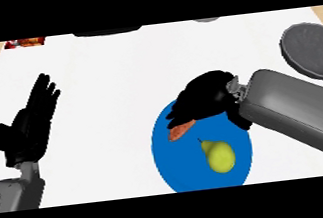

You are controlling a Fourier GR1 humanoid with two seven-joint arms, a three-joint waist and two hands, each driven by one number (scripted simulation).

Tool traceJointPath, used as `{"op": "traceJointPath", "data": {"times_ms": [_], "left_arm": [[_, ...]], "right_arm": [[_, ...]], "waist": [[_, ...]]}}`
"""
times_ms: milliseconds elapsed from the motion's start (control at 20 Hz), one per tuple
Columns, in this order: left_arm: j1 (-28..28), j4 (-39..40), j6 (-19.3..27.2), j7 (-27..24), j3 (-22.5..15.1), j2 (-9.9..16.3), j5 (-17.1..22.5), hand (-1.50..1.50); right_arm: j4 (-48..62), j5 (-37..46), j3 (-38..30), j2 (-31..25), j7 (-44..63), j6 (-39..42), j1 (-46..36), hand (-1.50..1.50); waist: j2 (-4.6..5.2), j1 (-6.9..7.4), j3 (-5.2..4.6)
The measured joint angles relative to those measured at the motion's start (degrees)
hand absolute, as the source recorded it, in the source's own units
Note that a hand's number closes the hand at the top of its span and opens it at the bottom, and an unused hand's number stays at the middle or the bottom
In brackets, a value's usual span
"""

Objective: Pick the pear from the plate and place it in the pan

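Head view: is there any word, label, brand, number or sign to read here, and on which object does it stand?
None can be read.
The blue plate, the pear, the orange-brown item beside it and the grey pan carry no markings.
The red and orange object at the top left edge is cut off and too blurred to tell whether it bears print.
The left hand and right hand show no lettering.

Left hand point(26, 129): showing matte black fingers and thumb | right hand point(207, 100): showing glossy black | forearms: appearing as smooth grey casings with rounded edges
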Motion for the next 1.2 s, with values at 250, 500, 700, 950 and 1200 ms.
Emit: {"op": "traceJointPath", "data": {"times_ms": [250,500,700,950,1200], "left_arm": [[0.03,-0.38,-0.31,0.64,0.67,-0.24,-0.48,0.0],[0.18,-0.16,-0.78,0.02,1.01,-1.15,-1.25,0.0],[0.06,-0.48,-1.78,0.83,1.81,-1.21,-1.16,0.0],[0.39,-1.36,-2.39,1.67,2.6,-1.18,-1.71,0.0],[-0.34,0.08,-2.97,1.01,3.17,-1.97,-2.4,0.0]], "right_arm": [[-2.42,0.12,-1.21,1.9,2.13,1.24,2.2,-1.5],[-4.75,2.88,-1.04,2.84,5.18,3.21,5.04,-1.5],[-4.19,5.47,-2.08,4.66,6.69,4.46,6.21,-1.5],[-3.05,8.18,-2.27,7.17,7.21,4.7,8.94,-1.5],[0.8,12.17,-0.81,9.12,5.23,3.41,9.8,-1.5]], "waist": [[-0.02,-0.08,-0.01],[0.01,-0.17,0.0],[0.03,-0.07,0.0],[0.06,0.05,0.0],[0.14,0.16,0.01]]}}
